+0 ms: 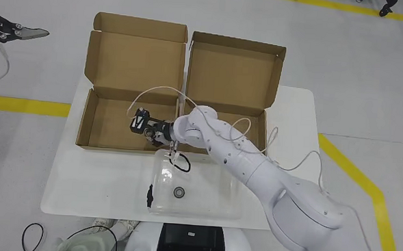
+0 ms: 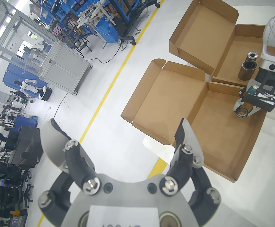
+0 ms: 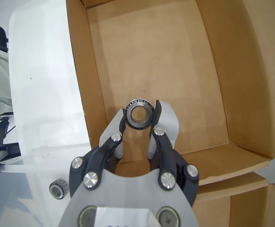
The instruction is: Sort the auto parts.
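My right gripper [image 3: 139, 111] has its jaws closed partway around a small steel tapered roller bearing [image 3: 139, 126], pinched by its outer ring with the bore facing the wrist camera. In the top view it hangs well above the floor of the open brown cardboard box [image 1: 109, 124] at centre-left of the frame, near that box's front right corner. I judge this to be the placing step: one bearing carried over its box and not yet set down. The next move calls for a descent to the cardboard and a gentle widening of the jaws, since a round part may roll if it is dropped. A second steel bearing [image 1: 179, 191] waits in the shallow clear plastic tray [image 1: 232, 195] at lower centre, so another pick should follow. The second brown cardboard box [image 1: 232, 72], right of centre, holds one dark upright metal sleeve and a round silver metal part. My left gripper [image 2: 117, 129] is spread wide and holds nothing; it sits at the upper left edge of the top view, off the table and above the floor. Both boxes and the tray rest on a white table [image 1: 290, 130]. Around it lies a pale grey floor marked with yellow tape lines [image 1: 24, 106], and beyond it a workshop with blue benches [image 2: 107, 28] and an aluminium-framed enclosure [image 2: 64, 64].
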{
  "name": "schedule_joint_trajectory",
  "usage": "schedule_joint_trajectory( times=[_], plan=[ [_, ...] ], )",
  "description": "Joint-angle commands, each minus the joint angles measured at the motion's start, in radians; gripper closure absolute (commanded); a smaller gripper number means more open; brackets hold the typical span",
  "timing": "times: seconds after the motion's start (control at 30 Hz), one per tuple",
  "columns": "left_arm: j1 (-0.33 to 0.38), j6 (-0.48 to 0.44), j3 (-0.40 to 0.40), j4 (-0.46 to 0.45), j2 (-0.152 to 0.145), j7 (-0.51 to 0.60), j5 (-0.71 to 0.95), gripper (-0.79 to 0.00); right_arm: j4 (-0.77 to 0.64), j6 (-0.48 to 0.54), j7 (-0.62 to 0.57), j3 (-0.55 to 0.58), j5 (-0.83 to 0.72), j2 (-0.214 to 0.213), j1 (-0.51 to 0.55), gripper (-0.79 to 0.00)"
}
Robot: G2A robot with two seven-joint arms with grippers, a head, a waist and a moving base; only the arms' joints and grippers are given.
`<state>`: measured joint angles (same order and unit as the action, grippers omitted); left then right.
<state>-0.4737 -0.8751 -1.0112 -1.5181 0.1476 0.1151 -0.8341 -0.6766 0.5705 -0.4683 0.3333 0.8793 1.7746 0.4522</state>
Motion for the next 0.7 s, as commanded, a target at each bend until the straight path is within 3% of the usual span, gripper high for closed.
schedule_joint_trajectory(
  times=[0.0,0.27,0.37,0.47,0.67],
  plan=[
    [0.0,0.0,0.0,0.0,0.0,0.0,0.0,-0.785,0.023,0.0,-0.002,-0.001,-0.001,0.011,-0.003,0.0],
    [0.0,0.0,0.0,0.0,0.0,0.0,0.0,-0.785,0.118,-0.007,0.017,0.0,0.008,0.057,-0.02,0.0],
    [0.0,0.0,0.0,0.0,0.0,0.0,0.0,-0.785,0.147,-0.008,0.019,0.0,0.012,0.073,-0.026,-0.08],
    [0.0,0.0,0.0,0.0,0.0,0.0,0.0,-0.785,0.172,-0.004,0.024,0.001,0.017,0.086,-0.032,-0.292],
    [0.0,0.0,0.0,0.0,0.0,0.0,0.0,-0.785,0.223,0.004,0.046,0.008,0.027,0.107,-0.042,-0.308]
  ],
)
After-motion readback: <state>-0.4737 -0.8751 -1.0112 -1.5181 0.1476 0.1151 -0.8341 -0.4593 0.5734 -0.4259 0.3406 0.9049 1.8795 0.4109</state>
